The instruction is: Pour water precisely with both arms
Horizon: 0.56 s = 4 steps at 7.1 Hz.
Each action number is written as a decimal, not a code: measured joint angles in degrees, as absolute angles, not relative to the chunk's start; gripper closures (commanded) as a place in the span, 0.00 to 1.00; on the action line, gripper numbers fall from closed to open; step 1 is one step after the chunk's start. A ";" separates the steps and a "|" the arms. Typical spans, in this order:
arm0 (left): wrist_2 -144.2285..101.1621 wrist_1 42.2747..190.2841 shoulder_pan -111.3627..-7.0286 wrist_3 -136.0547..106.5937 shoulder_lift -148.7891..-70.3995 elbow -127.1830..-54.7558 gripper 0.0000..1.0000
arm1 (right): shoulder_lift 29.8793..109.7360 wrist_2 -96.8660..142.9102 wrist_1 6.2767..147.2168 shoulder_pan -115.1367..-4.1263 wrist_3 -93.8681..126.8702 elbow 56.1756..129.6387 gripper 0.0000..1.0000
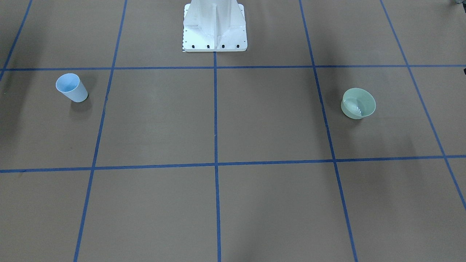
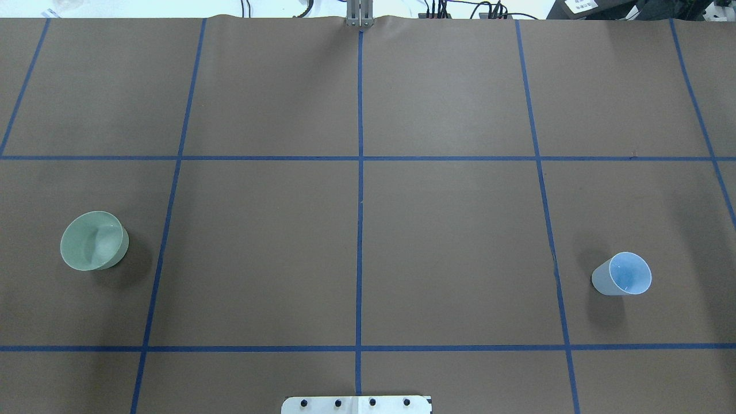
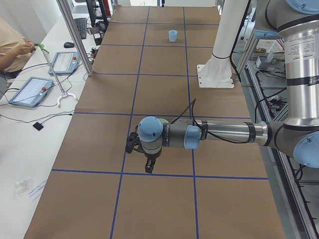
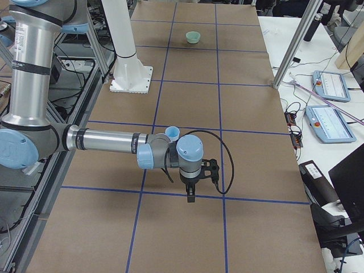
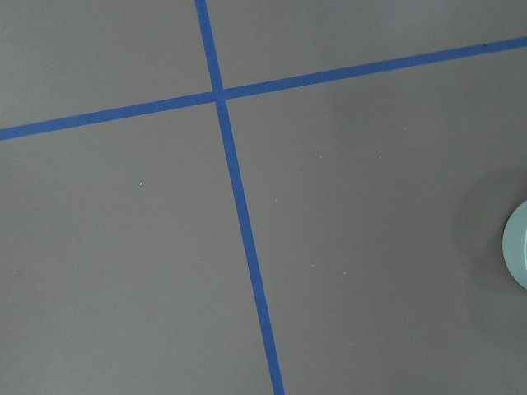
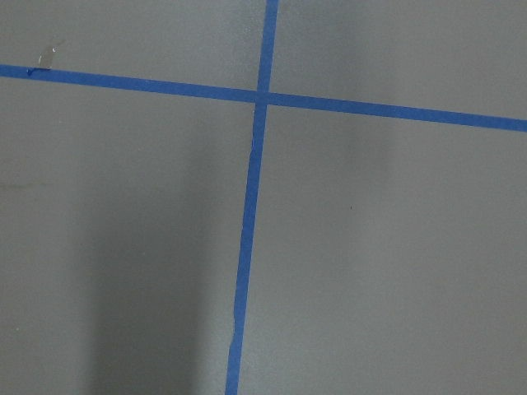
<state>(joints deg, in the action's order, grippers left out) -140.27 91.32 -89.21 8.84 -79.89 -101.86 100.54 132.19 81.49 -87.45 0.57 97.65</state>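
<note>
The bench (image 2: 448,241) is covered in brown paper and divided into squares by blue tape lines (image 2: 360,230). A pale blue cup (image 2: 622,274) is set upright on the robot's right side. A green bowl (image 2: 94,240) is set on its left, well apart from the cup. A white pedestal (image 1: 214,27) is bolted down at the robot's edge, on the middle line.

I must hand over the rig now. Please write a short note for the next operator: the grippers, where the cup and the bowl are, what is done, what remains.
Left gripper: hangs above the table, pointing down; open or shut cannot be told.
Right gripper: the same.
Blue cup: upright on the table, on the robot's right.
Green bowl: upright, on the robot's left. Neither is held.
Done: nothing visible; no grasp, no pour.
Left: probably everything: grasp, pour, set down. Which vessel holds water is unclear.
</note>
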 measured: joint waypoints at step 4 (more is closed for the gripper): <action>-140.27 91.43 -89.21 8.81 -80.12 -102.24 0.00 | 100.39 131.98 81.33 -87.42 0.55 97.72 0.00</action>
